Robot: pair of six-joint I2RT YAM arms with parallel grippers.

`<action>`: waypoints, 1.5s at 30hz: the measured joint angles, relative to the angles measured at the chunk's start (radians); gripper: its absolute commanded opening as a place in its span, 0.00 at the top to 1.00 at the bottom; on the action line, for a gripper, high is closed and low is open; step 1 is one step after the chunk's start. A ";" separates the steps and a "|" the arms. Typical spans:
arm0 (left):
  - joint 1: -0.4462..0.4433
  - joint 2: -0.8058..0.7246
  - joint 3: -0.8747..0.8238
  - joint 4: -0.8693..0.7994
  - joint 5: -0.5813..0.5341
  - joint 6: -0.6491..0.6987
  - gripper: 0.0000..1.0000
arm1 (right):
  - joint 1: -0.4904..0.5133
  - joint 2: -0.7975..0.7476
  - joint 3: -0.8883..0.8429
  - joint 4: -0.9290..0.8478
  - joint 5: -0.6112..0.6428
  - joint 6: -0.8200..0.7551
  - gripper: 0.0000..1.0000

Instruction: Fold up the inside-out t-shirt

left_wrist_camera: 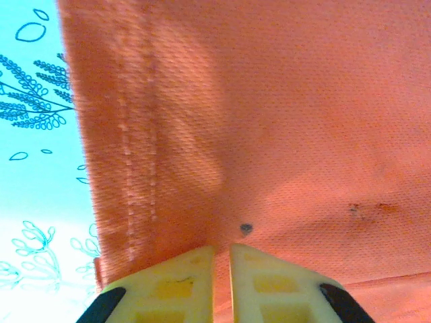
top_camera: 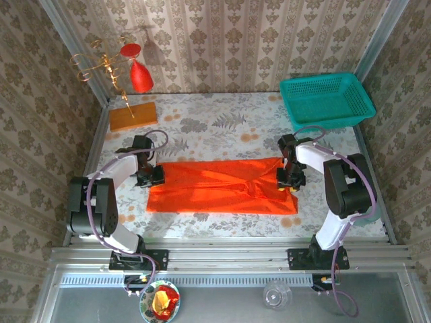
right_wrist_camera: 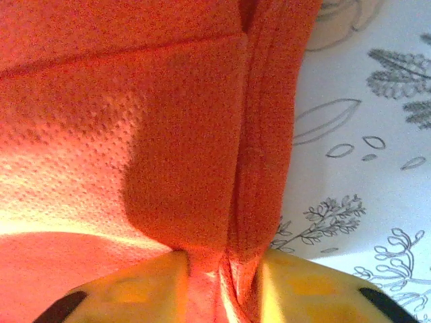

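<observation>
The inside-out t-shirt (top_camera: 215,185) lies flat on the floral table as a long orange-red band running left to right. My left gripper (top_camera: 153,176) is at its left end. In the left wrist view the yellow fingers (left_wrist_camera: 175,286) stand almost together over the flat shirt (left_wrist_camera: 269,121), with nothing pinched at the left gripper (left_wrist_camera: 222,259), beside a stitched hem. My right gripper (top_camera: 289,178) is at the shirt's right end. In the right wrist view bunched layers of the shirt (right_wrist_camera: 135,101) fill the gap of the right gripper (right_wrist_camera: 222,266).
A teal basket (top_camera: 326,99) stands at the back right. An orange-brown wooden block (top_camera: 133,116) and a red ornament on a gold stand (top_camera: 140,75) are at the back left. Bare tablecloth (top_camera: 222,124) lies behind the shirt.
</observation>
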 measured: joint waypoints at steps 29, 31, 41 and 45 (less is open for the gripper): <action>-0.040 -0.010 -0.082 0.048 0.109 -0.035 0.96 | 0.053 -0.109 0.220 -0.270 0.230 0.030 1.00; -0.045 -0.005 -0.100 0.066 0.119 -0.043 0.97 | 0.105 -0.109 0.241 -0.277 0.196 0.048 1.00; -0.089 0.007 -0.133 0.138 0.171 -0.106 0.99 | 0.409 -0.019 0.449 -0.270 -0.008 0.162 1.00; -0.091 0.008 -0.133 0.140 0.171 -0.111 0.99 | 0.494 0.071 0.533 -0.250 -0.062 0.202 1.00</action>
